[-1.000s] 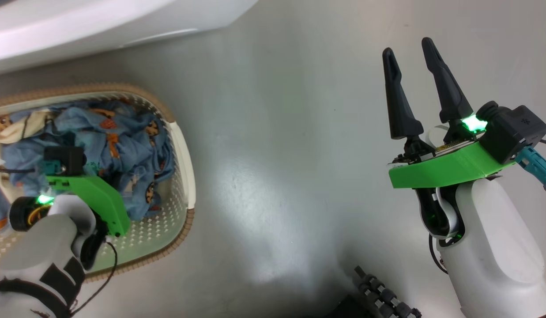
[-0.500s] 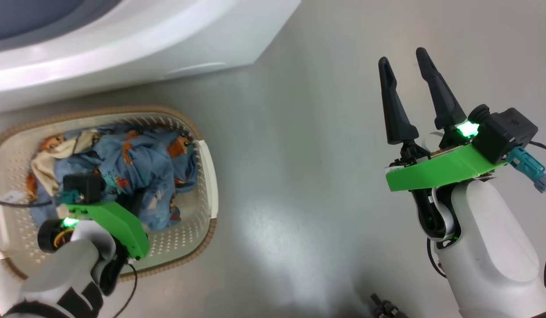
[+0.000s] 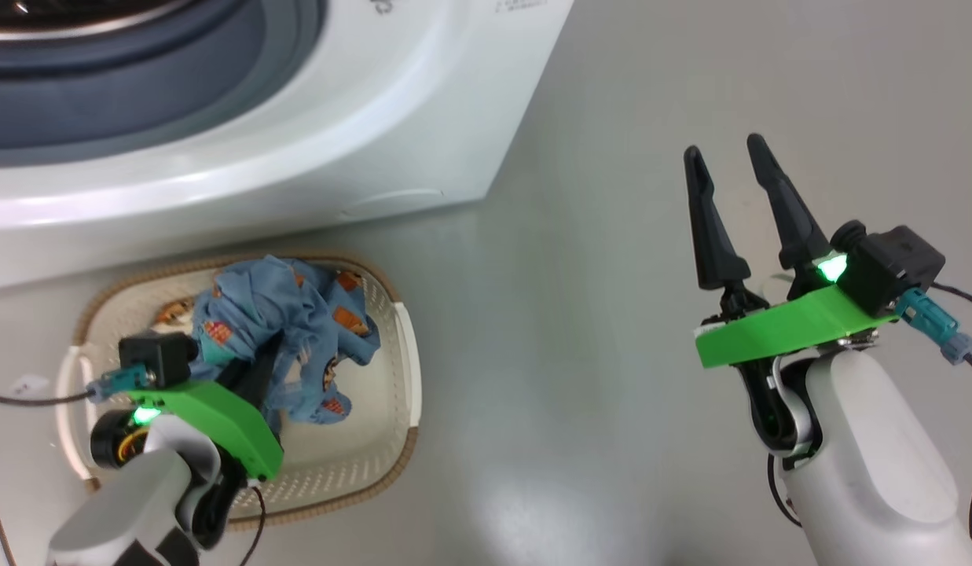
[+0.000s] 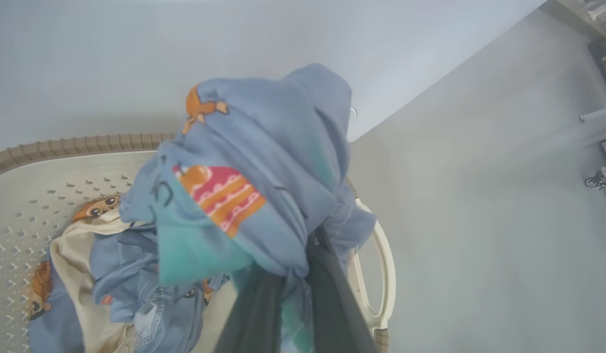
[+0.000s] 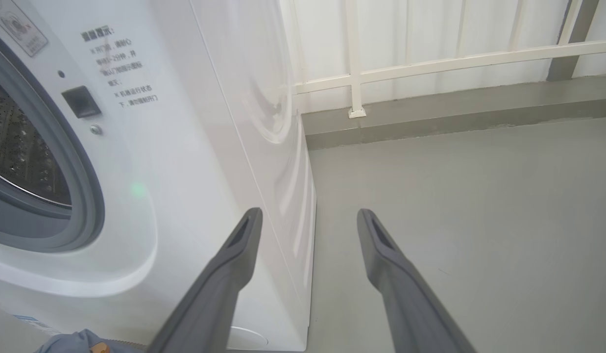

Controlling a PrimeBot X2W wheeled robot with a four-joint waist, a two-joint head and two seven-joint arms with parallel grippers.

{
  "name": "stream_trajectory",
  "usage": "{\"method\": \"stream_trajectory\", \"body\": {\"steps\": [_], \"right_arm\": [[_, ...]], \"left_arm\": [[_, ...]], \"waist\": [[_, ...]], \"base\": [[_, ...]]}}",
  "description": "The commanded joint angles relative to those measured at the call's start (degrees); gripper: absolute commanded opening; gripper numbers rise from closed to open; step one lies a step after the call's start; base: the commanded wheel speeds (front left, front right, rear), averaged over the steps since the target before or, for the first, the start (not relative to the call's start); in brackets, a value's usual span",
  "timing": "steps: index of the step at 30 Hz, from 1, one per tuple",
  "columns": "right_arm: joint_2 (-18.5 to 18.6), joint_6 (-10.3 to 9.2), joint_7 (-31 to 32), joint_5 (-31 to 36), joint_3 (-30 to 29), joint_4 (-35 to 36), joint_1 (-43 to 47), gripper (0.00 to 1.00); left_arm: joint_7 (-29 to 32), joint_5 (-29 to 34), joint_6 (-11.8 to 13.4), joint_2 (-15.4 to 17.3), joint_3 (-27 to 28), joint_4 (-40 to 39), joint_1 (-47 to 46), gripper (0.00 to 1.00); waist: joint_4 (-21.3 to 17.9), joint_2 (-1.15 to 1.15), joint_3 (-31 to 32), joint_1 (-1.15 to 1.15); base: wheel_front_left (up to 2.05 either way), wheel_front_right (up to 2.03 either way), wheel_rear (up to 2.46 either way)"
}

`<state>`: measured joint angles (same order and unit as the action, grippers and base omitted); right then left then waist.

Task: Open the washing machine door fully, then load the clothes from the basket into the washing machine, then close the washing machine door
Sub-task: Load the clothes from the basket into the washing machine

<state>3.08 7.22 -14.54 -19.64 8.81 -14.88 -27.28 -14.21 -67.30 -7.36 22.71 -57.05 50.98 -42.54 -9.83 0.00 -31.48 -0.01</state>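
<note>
Left claw holds a bunch of the clothes up, with the drum mouth just beyond

The left claw point(image 3: 254, 369) is clenched on a bunch of the clothes point(image 3: 297, 314), held above the basket point(image 3: 411, 354), where more cloth lies. The washing machine point(image 3: 375, 118) stands just far of the basket, its uncovered drum mouth point(image 3: 100, 102) far-left of that claw — this arm is much the nearer. The right claw point(image 3: 725, 149) hangs released and empty over the floor point(image 3: 572, 354) at right. The print point(image 5: 131, 78) on the machine's front is in Chinese.

The left tool point(image 3: 258, 368) has lifted clothes point(image 3: 289, 310) from the basket point(image 3: 408, 346).
</note>
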Motion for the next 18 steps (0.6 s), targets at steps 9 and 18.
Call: {"method": "stream_trajectory", "body": {"steps": [9,18], "right_arm": [[-0.20,0.26,-0.46,1.22,-0.22,-0.97,5.05,1.00],[1.29,0.26,-0.46,0.60,0.05,-2.05,7.54,1.00]], "left_arm": [[-0.78,8.05,-0.13,0.18,11.76,-6.71,8.74,0.00],[-0.78,13.96,-0.13,-1.43,19.68,-11.88,13.63,0.00]], "waist": [[3.58,0.00,11.31,0.01],[4.97,0.00,16.68,0.01]], "base": [[0.00,0.00,0.00],[0.00,0.00,0.00]]}}
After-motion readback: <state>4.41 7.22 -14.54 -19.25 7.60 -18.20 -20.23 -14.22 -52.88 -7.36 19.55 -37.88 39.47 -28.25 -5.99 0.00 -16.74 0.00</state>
